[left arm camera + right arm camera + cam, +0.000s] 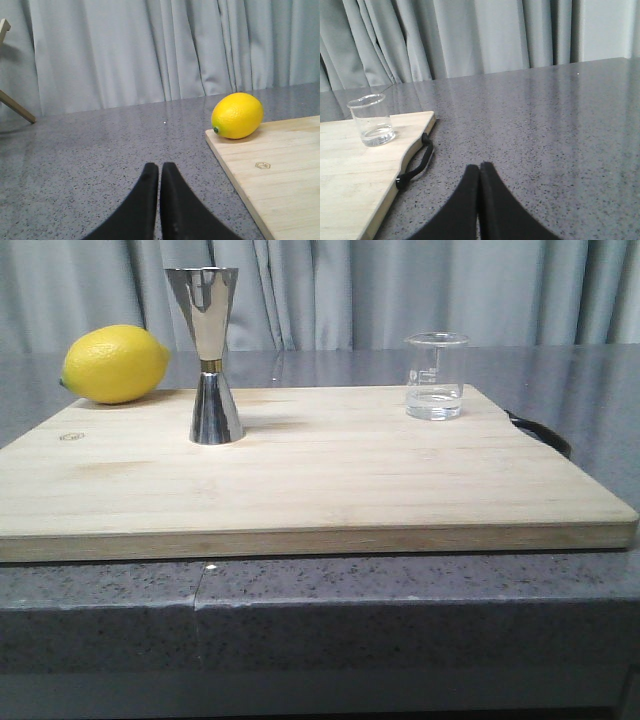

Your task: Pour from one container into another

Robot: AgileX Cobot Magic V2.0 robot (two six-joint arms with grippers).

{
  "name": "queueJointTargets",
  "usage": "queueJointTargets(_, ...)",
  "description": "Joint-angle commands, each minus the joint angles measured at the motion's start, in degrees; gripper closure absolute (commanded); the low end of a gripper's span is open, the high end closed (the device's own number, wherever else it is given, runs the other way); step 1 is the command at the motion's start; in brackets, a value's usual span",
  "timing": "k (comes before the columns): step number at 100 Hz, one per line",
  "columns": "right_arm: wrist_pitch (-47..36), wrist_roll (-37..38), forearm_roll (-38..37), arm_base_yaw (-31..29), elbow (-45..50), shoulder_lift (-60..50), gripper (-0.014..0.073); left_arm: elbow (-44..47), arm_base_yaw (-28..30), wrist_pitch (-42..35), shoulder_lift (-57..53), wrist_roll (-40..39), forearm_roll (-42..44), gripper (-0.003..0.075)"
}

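Note:
A small clear glass beaker (435, 376) with a little clear liquid stands at the back right of the wooden cutting board (330, 480); the right wrist view also shows the beaker (371, 120) near the board's corner. The steel hourglass jigger (212, 355) stands upright on the board's left half. Neither gripper appears in the front view. My left gripper (159, 167) is shut and empty over the grey counter, left of the board. My right gripper (479, 168) is shut and empty over the counter, to the right of the board and short of the beaker.
A yellow lemon (114, 364) rests at the board's back left corner, and the left wrist view shows the lemon (237, 115) too. A black strap loop (415, 167) hangs off the board's right edge. Grey curtains (400, 290) close off the back. A wooden frame piece (10, 95) stands far left.

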Motion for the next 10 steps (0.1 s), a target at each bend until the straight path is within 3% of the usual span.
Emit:
queueJointTargets(1,-4.82,0.08,-0.71,0.01,1.27,-0.98,0.0669,2.03,0.08,-4.60,-1.42,-0.12,-0.49,0.0739)
queueJointTargets(10,-4.82,0.08,-0.71,0.01,1.27,-0.98,0.0669,2.03,0.08,-4.60,-1.42,-0.12,-0.49,0.0739)
